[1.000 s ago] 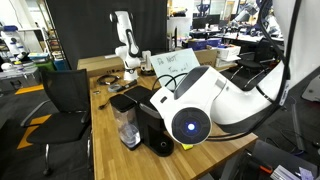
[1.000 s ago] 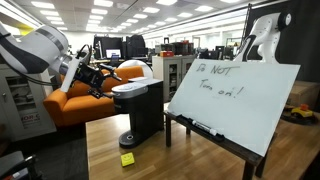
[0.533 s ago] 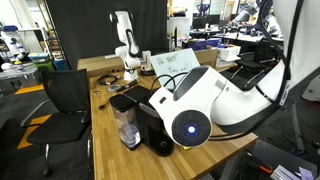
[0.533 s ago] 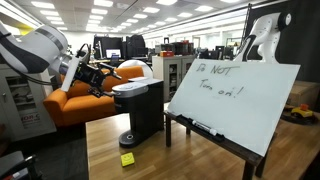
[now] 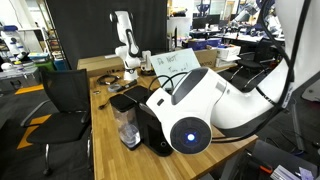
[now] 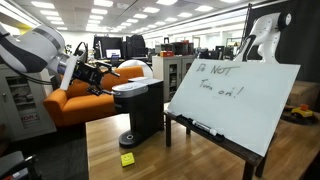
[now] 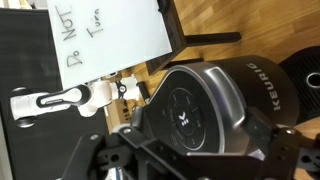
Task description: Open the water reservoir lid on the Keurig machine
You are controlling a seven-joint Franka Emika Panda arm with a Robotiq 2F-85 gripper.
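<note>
The black Keurig machine (image 5: 155, 132) stands at the wooden table's near edge, with its clear water tank (image 5: 127, 128) on its side. The flat black water reservoir lid (image 5: 123, 101) lies shut on the tank. In an exterior view my gripper (image 6: 106, 78) hovers beside the top of the Keurig machine (image 6: 143, 110), touching nothing. In the wrist view the rounded brewer head (image 7: 190, 100) fills the middle. My gripper (image 7: 195, 160) comes in from the bottom, its dark fingers (image 7: 292, 150) spread wide and empty. I cannot make out the lid in the wrist view.
A whiteboard reading "Do not turn on" (image 6: 230, 95) stands on the table next to the machine. A second white robot arm (image 5: 124, 45) stands at the table's far end. A black chair (image 5: 68, 95) is beside the table. A yellow note (image 6: 127, 158) lies by the machine's base.
My arm's wrist has shifted slightly over the machine. The gripper stays open and the lid has not moved.
</note>
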